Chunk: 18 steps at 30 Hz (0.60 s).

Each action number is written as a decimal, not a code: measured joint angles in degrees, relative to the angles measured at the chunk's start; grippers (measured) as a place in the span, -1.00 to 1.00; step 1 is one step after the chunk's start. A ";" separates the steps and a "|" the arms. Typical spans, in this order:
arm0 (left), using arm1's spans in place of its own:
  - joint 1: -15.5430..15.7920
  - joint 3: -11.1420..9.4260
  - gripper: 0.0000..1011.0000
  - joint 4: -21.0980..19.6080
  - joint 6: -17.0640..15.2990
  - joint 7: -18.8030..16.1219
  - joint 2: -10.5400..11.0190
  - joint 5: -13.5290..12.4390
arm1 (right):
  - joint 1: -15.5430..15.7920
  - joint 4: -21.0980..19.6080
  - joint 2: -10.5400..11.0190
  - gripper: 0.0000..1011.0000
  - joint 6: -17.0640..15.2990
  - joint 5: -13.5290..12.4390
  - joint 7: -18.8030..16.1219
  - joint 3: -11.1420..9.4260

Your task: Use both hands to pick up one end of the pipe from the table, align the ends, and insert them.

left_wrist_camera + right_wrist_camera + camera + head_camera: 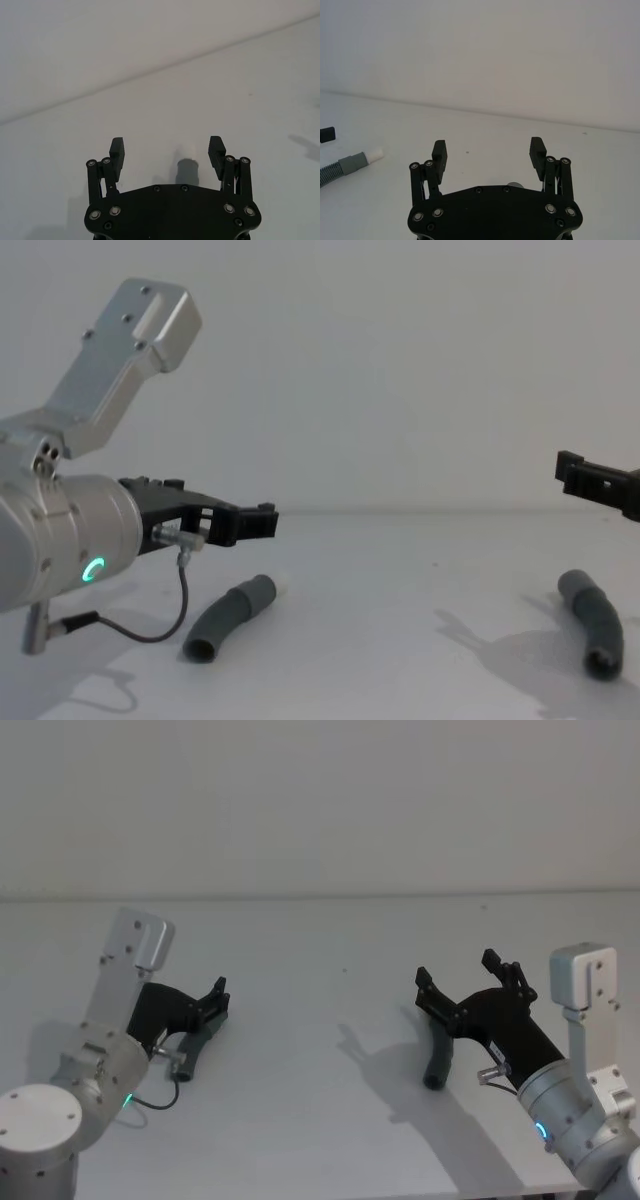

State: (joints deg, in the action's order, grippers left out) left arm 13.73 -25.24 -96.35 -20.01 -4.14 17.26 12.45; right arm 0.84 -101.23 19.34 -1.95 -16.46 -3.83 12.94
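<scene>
Two dark grey ribbed pieces of the pipe lie on the white table [320, 940]. The left piece [228, 618] ends in a grey cuff and a narrow white tip [282, 583]; it also appears as the left piece [190, 1048] in the head view and as the cuffed piece [349, 164] in the right wrist view. My left gripper [218, 998] hovers open just above it, its cuff [187, 171] lying between and below the fingers. The right piece [437, 1065] lies with its socket mouth [600, 660] toward me. My right gripper [457, 970] hangs open above it.
A plain pale wall stands behind the table's far edge. A thin black cable [150, 632] loops down from my left wrist close to the left piece. The broad stretch of table between the two pieces is bare.
</scene>
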 joint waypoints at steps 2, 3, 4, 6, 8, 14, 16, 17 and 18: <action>0.18 0.18 0.98 -0.38 -1.61 -0.22 -0.14 0.12 | 0.00 0.00 0.00 0.99 0.00 0.00 0.00 0.00; 0.33 0.32 0.98 -0.66 -3.28 -0.38 -0.24 0.25 | 0.00 0.00 0.00 0.99 0.00 0.00 0.00 0.00; 0.41 0.39 0.98 -0.79 -3.96 -0.43 -0.27 0.30 | 0.00 0.00 0.00 0.99 0.00 0.00 0.00 0.00; 0.66 0.60 0.98 -1.13 -6.00 -0.48 -0.34 0.48 | 0.00 0.00 0.00 0.99 0.00 0.00 0.00 0.00; 0.91 0.74 0.98 -1.36 -7.46 -0.44 -0.33 0.65 | 0.00 0.00 0.00 0.99 0.00 0.00 0.00 0.00; 1.56 1.02 0.98 -1.71 -10.86 0.46 -0.07 1.18 | 0.00 0.00 0.00 0.99 0.00 0.00 0.00 0.00; 1.84 1.07 0.98 -1.73 -11.90 1.04 0.13 1.39 | 0.00 0.00 0.00 0.99 0.00 0.00 0.00 0.00; 1.93 1.08 0.98 -1.73 -12.28 1.32 0.20 1.49 | 0.00 0.00 0.00 0.99 0.00 0.00 0.00 0.00; 2.04 1.08 0.98 -1.73 -12.52 1.52 0.28 1.55 | 0.00 0.00 0.00 0.98 0.00 0.00 0.00 0.00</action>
State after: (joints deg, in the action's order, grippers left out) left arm 15.76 -24.16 -98.08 -32.53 -2.62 17.55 14.00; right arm 0.84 -101.23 19.34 -1.95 -16.46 -3.83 12.94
